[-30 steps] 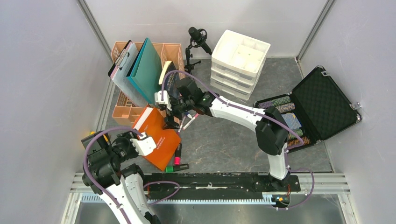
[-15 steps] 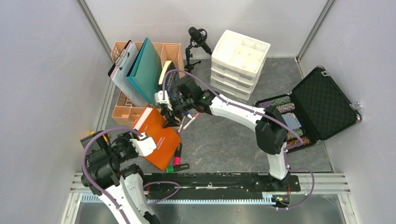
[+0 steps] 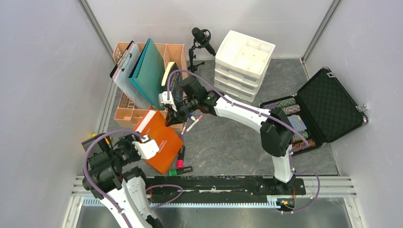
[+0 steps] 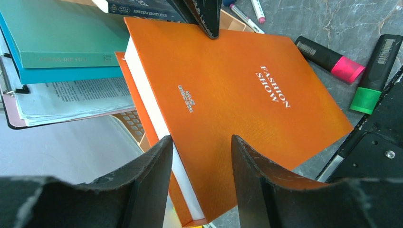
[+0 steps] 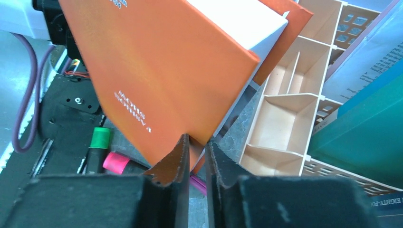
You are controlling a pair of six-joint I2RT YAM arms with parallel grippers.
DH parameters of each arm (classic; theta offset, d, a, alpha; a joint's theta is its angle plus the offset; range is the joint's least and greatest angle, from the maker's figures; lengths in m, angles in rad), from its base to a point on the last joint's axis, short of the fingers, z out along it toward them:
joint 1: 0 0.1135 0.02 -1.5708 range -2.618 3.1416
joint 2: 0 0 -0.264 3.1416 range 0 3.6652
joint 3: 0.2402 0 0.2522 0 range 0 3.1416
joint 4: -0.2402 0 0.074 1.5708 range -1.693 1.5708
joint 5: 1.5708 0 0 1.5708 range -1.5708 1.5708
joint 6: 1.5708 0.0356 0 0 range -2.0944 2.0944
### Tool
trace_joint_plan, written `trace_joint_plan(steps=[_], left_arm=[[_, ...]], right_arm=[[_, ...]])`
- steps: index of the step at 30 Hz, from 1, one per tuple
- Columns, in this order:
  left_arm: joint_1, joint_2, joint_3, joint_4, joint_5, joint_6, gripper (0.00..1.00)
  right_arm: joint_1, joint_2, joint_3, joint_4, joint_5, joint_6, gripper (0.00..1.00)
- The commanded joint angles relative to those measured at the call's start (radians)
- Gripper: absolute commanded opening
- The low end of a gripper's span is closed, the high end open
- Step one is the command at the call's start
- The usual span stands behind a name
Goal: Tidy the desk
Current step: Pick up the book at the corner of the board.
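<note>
Both my tools are at the orange book [image 4: 228,95], which is tilted up off the desk [image 3: 228,142]. My left gripper [image 4: 200,142] is about half wide, fingers either side of the book's near edge, thick way, so holding it. My right gripper [image 5: 196,141] is closed down narrow beside the far corner, with nothing between the fingers. My guess: mid-task, the book is being stood up to go in the peach rack [image 5: 285,109] just beyond my right fingers. Already upright in or against that rack: teal folder [image 3: 149,71], clipboard [image 3: 124,71], dark book [image 3: 174,80]. Left to do: this book, the pink highlighter [image 4: 332,59] and green highlighter [image 4: 375,66] lying under and beside it near my left tool, and loose pens [image 3: 194,122] below my right wrist. Off to my right arm's side: white drawer unit [image 3: 244,59], open black case [image 3: 332,104] with patterned rolls, not sure what. Small mic on a stand [image 3: 202,37] to the right of the rack. Surface is dark grey stone pattern, flat. Plain grey walls on three sides, metal rail by my bases.
</note>
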State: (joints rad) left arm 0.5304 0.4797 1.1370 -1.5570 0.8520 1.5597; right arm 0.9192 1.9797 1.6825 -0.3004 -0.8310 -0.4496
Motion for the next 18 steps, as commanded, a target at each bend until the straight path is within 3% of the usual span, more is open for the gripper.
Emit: trace_joint_plan(steps=[1, 2, 3, 10, 18], left_arm=[[-0.001, 0.014, 0.033, -0.090, 0.037, -0.001, 0.54], [-0.002, 0.016, 0.036, -0.089, 0.037, -0.003, 0.55], [-0.001, 0.017, 0.039, -0.090, 0.036, -0.004, 0.55], [-0.001, 0.032, 0.074, -0.089, 0.037, -0.031, 0.62], [-0.001, 0.065, 0.098, -0.085, 0.007, -0.074, 0.80]], right_arm=[[-0.008, -0.006, 0.019, 0.017, -0.016, -0.018, 0.09], [-0.008, -0.009, 0.015, 0.019, -0.016, -0.021, 0.01], [-0.011, -0.010, 0.012, 0.018, -0.016, -0.023, 0.00], [-0.020, -0.019, -0.013, 0.019, -0.024, -0.037, 0.00], [-0.023, -0.018, -0.014, 0.018, -0.028, -0.037, 0.00]])
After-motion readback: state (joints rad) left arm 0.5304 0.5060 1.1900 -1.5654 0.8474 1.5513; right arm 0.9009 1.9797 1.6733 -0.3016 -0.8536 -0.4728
